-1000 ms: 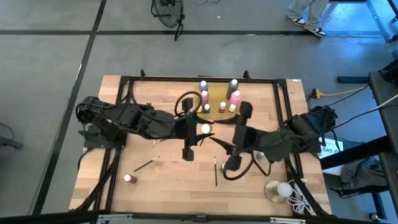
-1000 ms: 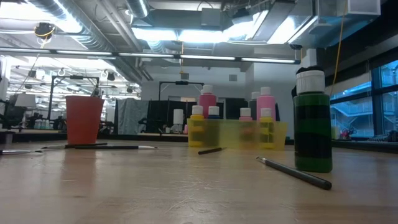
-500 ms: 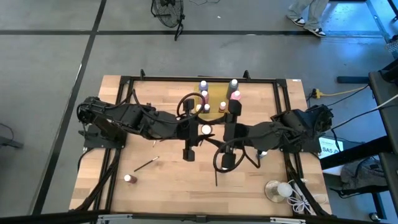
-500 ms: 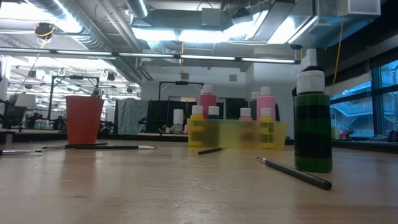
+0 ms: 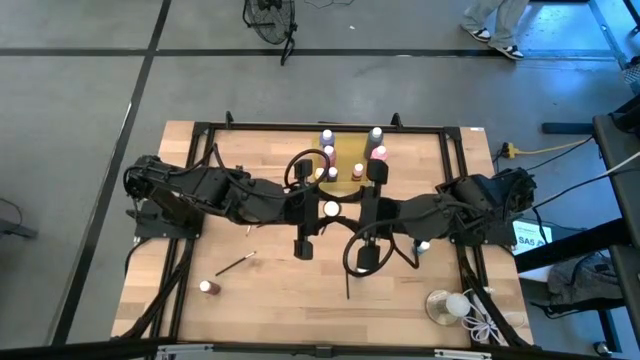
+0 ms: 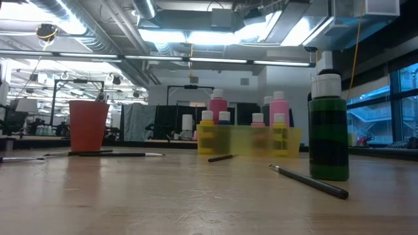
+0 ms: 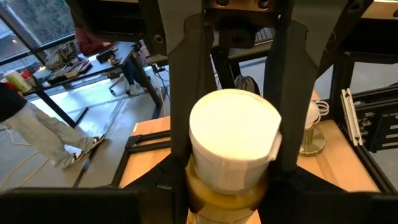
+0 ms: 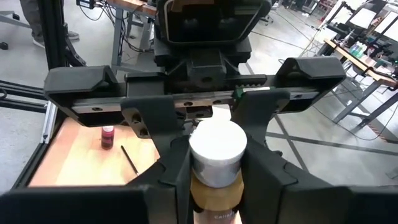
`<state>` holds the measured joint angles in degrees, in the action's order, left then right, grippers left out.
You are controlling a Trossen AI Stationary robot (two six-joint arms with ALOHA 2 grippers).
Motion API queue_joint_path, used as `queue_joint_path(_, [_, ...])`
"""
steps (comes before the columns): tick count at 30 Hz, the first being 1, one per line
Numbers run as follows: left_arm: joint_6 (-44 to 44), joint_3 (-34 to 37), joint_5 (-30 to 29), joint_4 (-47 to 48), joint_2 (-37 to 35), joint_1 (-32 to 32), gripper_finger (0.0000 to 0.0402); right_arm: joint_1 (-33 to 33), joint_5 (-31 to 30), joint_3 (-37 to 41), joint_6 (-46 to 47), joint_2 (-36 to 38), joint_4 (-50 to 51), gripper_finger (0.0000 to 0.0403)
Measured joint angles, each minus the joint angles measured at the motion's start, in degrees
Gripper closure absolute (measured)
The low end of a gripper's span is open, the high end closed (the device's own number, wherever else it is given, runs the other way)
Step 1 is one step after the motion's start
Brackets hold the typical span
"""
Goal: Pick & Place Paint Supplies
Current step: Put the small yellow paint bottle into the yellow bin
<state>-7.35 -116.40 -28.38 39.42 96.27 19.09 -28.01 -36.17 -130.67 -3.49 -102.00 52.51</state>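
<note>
A yellow-bodied paint bottle with a white cap (image 5: pixel 330 208) hangs high over the table's middle, held from both sides. My left gripper (image 5: pixel 318 209) reaches in from the table's left and is shut on it. My right gripper (image 5: pixel 346 211) comes from the right and is shut on the same bottle. The right wrist view shows the cap (image 8: pixel 217 148) with my own fingers beside the body and the left gripper behind it. More white-capped bottles stand in a yellow tray (image 5: pixel 350 150) at the far middle. Brushes (image 5: pixel 232 265) (image 5: pixel 347 286) lie flat on the wood. My left gripper pinches the bottle's body just below the cap (image 7: pixel 224 198) between its two fingers, coming nearly level from the table's left. The bottle stands upright, lifted clear of the table. My right gripper pinches the same bottle's body below the cap (image 8: pixel 214 194), one finger (image 8: pixel 171 183) on each side, coming nearly level from the table's right, facing the left gripper.
A small bottle (image 5: pixel 206 287) stands near the left front, another (image 5: pixel 424 247) under the right arm. A small lamp with a round metal base and a white bulb (image 5: pixel 447 305) sits at the right front. The low view shows a green bottle (image 6: pixel 328 130), a red cup (image 6: pixel 87 125) and a brush (image 6: pixel 310 181).
My right gripper has swung toward the table's left and turned, coming up to the bottle that my left gripper holds, then stopped there. The left gripper and the bottle have kept still.
</note>
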Motion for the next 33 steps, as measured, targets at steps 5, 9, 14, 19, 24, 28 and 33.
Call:
queue_joint_path(5, [-0.51,0.00,-0.13,-0.05,0.00,-0.02,0.0257,-0.07,0.05,0.00,0.00,0.00,0.07,0.0293])
queue_joint_path(9, [-2.59,0.00,-0.29,-0.54,0.00,-0.04,0.0203,-0.49,0.37,0.00,0.04,-0.14,0.01,0.0293])
queue_joint_path(14, [-2.78,0.00,-2.52,-0.63,-0.18,0.14,0.0158,-1.57,-2.39,0.07,2.45,0.19,1.06,0.0293])
queue_joint_path(19, [-2.84,0.00,-5.68,1.73,-0.99,0.50,0.0142,-2.63,-3.46,0.07,7.80,2.15,4.89,0.0293])
queue_joint_path(24, [-2.32,0.00,-9.58,7.19,-1.33,0.24,0.0144,-3.34,-2.64,0.09,16.05,4.28,12.13,0.0293])
queue_joint_path(28, [2.23,0.00,-11.72,13.34,-1.29,0.42,0.0144,-2.99,-3.48,0.09,21.06,7.07,17.08,0.0293])
queue_joint_path(33, [11.83,0.00,-11.76,22.55,-1.29,0.33,0.0144,-0.02,1.08,0.09,22.73,11.93,18.58,0.0293])
